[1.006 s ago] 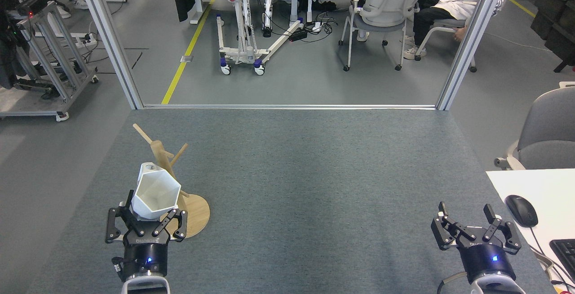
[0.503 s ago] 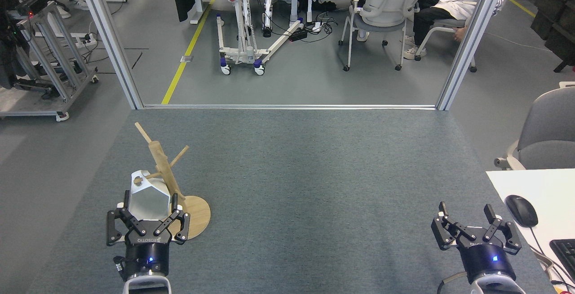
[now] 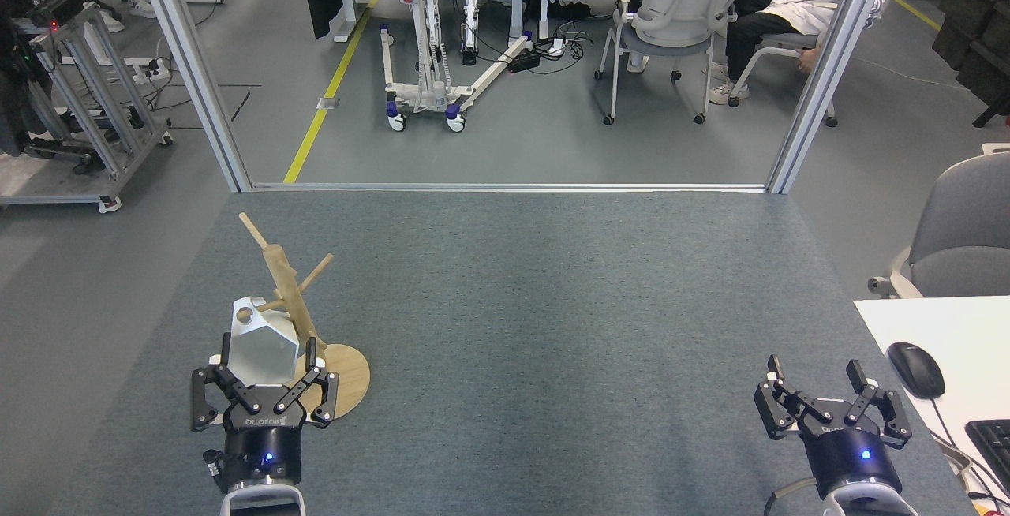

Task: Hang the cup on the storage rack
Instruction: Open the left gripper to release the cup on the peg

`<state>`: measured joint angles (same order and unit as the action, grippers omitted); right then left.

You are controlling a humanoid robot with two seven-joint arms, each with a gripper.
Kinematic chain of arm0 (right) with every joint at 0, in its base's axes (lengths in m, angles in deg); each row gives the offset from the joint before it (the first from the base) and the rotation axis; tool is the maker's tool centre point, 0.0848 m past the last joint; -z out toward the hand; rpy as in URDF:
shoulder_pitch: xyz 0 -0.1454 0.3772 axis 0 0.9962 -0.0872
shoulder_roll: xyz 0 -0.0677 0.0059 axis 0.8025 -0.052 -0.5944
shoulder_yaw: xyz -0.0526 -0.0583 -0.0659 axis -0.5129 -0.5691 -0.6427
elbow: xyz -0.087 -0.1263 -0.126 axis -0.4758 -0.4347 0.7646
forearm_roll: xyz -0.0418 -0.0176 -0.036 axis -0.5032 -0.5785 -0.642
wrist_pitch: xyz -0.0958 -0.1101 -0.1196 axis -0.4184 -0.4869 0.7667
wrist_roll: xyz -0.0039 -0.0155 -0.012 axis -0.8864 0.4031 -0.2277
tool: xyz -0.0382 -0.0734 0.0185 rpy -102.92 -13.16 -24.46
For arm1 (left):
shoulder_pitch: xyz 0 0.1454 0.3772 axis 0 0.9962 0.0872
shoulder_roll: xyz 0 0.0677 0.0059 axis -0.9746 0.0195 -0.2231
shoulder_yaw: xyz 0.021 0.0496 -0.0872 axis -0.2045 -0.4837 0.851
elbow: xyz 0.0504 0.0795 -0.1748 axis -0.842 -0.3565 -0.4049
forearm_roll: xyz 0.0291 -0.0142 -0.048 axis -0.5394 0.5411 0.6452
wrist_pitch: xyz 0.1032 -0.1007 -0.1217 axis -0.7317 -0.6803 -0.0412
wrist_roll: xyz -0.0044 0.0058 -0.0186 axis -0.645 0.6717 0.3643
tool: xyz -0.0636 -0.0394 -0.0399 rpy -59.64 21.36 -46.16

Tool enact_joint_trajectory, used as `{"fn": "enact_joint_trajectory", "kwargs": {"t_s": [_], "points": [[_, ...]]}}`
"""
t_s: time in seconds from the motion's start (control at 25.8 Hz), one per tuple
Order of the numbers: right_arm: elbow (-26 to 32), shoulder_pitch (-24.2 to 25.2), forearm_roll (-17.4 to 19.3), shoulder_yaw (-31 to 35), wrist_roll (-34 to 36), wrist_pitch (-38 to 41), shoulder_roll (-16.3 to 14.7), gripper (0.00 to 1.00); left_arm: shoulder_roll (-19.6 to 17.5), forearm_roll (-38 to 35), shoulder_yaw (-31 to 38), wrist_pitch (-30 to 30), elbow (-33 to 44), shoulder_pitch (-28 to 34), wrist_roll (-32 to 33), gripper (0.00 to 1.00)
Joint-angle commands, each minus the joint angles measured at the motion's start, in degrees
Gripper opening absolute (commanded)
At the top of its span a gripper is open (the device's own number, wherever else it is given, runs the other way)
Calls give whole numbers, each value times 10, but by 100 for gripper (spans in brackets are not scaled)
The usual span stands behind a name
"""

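One cup (image 3: pixel 259 346) in play: white faceted mug, tapering body, handle with a round hole; a peg shows through that hole, so it looks hung on the wooden mug tree (image 3: pixel 296 303). It sits just ahead of the left gripper (image 3: pixel 267 374), whose fingers (image 3: pixel 312 358) flank the body, spread about cup-wide; can't tell if they touch or grip it. Likely rigid, brittle ceramic with slick flat facets: grip across two opposite flats, mid-body, handle left free. The tree may tip if nudged. Right gripper (image 3: pixel 817 378) is open, holding nothing, well off to the right.
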<state>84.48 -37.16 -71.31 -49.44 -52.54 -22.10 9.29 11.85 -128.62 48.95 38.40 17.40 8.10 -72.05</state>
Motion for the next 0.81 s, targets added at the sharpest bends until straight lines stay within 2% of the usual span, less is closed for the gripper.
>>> {"fn": "enact_joint_trajectory", "kwargs": {"t_s": [0.0, 0.35, 0.43, 0.5, 0.58, 0.7, 0.77], "points": [[0, 0, 0, 1, -2, -1, 1, 99, 1, -1, 1, -8, 22, 5, -25, 99], [5, -9, 1, 2, -2, 0, 2, 99, 0, -1, 1, -24, 93, 35, -121, 99], [5, -9, 1, 3, -2, 0, 1, 99, 0, -1, 1, -18, 108, 40, -164, 99], [5, -9, 2, 4, -2, 0, 1, 99, 2, 2, 0, -4, 115, 40, -169, 99], [4, -9, 1, 4, 0, 0, 0, 99, 12, 4, -2, 57, 115, 39, -154, 99], [4, -10, 1, 5, 1, 0, -2, 100, 27, 2, -4, 200, 115, 37, -87, 99], [4, -10, 1, 7, 3, -1, -2, 100, 40, 2, -4, 265, 116, 33, -45, 99]]}}
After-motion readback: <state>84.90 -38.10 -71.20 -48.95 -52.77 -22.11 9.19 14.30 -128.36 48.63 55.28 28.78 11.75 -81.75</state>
